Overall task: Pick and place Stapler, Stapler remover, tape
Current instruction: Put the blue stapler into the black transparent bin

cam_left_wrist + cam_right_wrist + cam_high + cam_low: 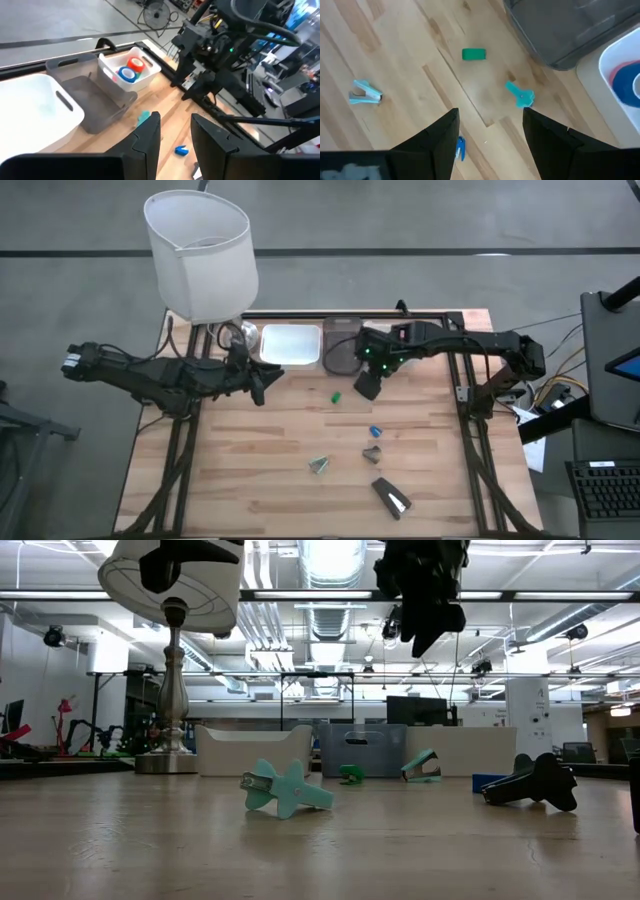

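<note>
The black stapler (392, 495) with its silver strip lies near the table's front edge. A teal stapler remover (521, 95) lies beside the grey bin, below my right gripper (490, 132), which hangs open high over the table and points down. Two more removers lie nearer the front, a pale one (319, 465) and a dark one (372, 452). The tape, blue and red rolls (129, 70), sits in a small white bin (150, 75) at the back. My left gripper (175, 132) is open, held nearly level above the table's left part.
Another white bin (290, 345) and the grey bin (345, 355) stand along the far edge, and a lamp (200, 255) stands at the back left. A small green piece (337, 395) and a blue one (376, 431) lie on the wood.
</note>
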{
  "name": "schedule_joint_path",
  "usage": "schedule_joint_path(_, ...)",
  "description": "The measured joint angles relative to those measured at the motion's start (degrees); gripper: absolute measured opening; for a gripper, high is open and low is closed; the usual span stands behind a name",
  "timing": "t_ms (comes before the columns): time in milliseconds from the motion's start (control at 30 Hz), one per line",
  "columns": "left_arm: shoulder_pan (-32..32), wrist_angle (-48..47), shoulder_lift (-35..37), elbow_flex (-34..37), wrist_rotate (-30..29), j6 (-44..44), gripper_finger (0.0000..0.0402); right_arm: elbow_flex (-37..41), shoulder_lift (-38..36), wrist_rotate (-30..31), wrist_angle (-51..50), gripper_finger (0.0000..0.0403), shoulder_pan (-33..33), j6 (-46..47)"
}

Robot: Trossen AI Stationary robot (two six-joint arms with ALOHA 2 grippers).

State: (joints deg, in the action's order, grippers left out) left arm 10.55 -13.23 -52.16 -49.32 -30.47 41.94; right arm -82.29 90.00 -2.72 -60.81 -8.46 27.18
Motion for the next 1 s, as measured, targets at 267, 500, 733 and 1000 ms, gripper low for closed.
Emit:
schedule_joint_path(267, 0.02, -1.83, 0.0, 0.01, 1.56, 0.54, 0.011, 2.29, 0.0, -0.04, 0.52, 0.0208, 2.69, 1.17)
schedule_joint_path(500, 0.02, -4.05, -0.03, 0.02, 4.18, 1.46, 0.011, 5.18, 0.02, -0.09, 3.59, 0.0205, 4.57, 3.04)
schedule_joint_path(733, 0.04, -6.58, -2.01, 0.02, 5.61, 1.54, 0.011, 7.36, 0.02, -0.11, 4.28, 0.0205, 6.3, 4.42)
schedule_joint_path(1000, 0.04, -6.91, -6.71, 0.02, 7.94, 1.74, 0.011, 7.53, 0.02, -0.11, 4.66, 0.0203, 7.78, 4.33)
